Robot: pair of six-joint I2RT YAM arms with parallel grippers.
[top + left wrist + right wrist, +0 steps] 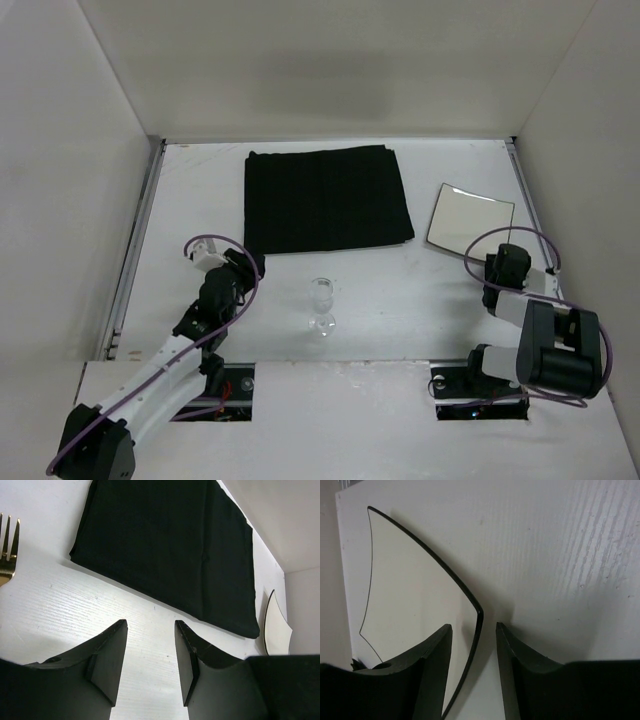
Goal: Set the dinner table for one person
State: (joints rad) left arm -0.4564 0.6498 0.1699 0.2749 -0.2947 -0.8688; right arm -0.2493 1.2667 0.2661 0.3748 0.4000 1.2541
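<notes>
The white dinner table (400, 290) carries a black cloth placemat (325, 198) at the back middle, a square white plate with a dark rim (468, 218) at the right, and a clear stemmed glass (321, 304) standing upright near the front middle. My left gripper (250, 266) is open and empty, just in front of the placemat's near left corner (165, 545). A gold fork (9, 542) shows at the left edge of the left wrist view. My right gripper (497, 270) is open; the plate's near rim (475, 630) lies between its jaws, which are apart.
Thin metal rails (135, 240) run along the table's side edges, with white walls close behind and beside. Cables loop over both arms. The plate also shows at the right in the left wrist view (276, 627).
</notes>
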